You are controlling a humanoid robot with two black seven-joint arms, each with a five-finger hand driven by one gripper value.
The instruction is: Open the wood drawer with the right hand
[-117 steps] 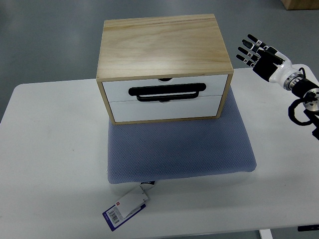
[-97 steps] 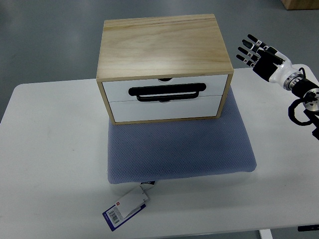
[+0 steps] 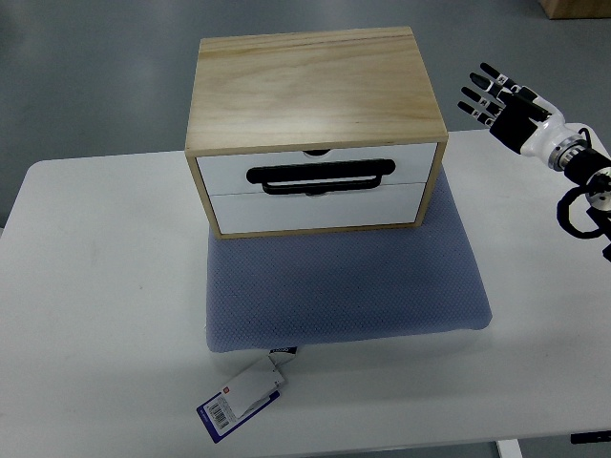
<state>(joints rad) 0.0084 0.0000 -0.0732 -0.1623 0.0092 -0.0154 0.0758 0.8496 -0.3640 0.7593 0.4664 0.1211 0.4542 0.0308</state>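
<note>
- Top view, looking steeply down on a white bench that fills the lower part of the frame, with grey floor beyond it at the top.
- At upper centre sits a wood drawer box with a pale wooden top and sides.
- Its front faces the lower edge of the frame and shows two white drawer fronts, one above the other, both closed flush.
- A black handle runs across the seam between the two drawer fronts.
- The box rests on the far part of a blue-grey textured mat, which spreads out in front of it toward the lower centre.
- A white and blue tag with a barcode lies on the bench at the mat's lower left corner.
- The right hand enters from the right edge, at upper right of the frame.
- Its black fingers are released and spread, holding nothing.
- That hand is to the right of the box, apart from it and well away from the handle.
</note>
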